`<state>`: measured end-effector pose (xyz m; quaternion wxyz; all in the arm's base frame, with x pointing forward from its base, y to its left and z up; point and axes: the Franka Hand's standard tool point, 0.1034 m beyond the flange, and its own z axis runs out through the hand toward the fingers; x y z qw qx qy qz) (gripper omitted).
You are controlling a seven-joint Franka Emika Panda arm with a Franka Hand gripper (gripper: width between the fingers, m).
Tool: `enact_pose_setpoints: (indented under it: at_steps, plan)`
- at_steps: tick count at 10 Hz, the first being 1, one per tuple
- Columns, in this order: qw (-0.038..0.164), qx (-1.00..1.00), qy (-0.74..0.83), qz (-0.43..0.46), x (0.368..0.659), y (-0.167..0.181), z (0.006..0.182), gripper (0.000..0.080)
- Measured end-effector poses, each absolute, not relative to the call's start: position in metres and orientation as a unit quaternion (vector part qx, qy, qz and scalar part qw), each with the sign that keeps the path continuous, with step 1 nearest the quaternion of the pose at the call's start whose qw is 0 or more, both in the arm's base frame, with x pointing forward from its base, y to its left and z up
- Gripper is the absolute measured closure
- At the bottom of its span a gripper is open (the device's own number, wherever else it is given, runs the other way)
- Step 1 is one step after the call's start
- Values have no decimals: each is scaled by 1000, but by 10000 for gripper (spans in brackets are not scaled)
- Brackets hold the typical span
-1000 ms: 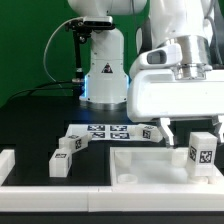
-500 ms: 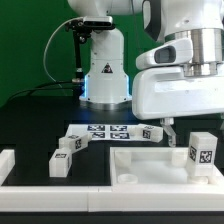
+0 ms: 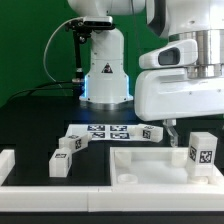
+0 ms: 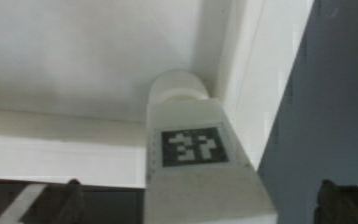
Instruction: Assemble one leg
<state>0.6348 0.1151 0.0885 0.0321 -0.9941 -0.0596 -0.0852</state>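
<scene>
A leg (image 3: 203,152), a stubby white block with a square tag, stands upright on the large white panel (image 3: 140,166) at the exterior view's right. My gripper (image 3: 197,122) hangs just above it, jaws wide open and empty. In the wrist view the leg (image 4: 197,140) lies between my two dark fingertips (image 4: 25,205), which stand well clear of its sides, and the gripper (image 4: 194,205) is centred over it. Other legs lie on the black table: one (image 3: 62,163) at the left, one (image 3: 73,143) behind it, one (image 3: 152,133) near the panel's back edge.
The marker board (image 3: 100,131) lies flat behind the legs. A white block (image 3: 6,163) sits at the left edge. The robot base (image 3: 103,70) stands at the back. The panel's raised rim (image 4: 229,40) runs beside the leg.
My gripper has shifted a little to the exterior view's right and risen slightly over the standing leg. The leg and the other parts have not moved.
</scene>
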Motion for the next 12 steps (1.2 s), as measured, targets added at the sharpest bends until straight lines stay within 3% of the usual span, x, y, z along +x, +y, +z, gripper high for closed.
enact_pose_setpoints:
  at_steps: [4,5,6,8,12]
  plan:
    - [34,-995,-41,-81,641,118,92,150]
    - [35,-995,-40,-81,641,118,92,274]
    - [38,-996,-13,-80,641,118,92,274]
    - [43,-994,57,-77,641,117,92,507]
    - [53,-952,294,-66,640,114,91,507]
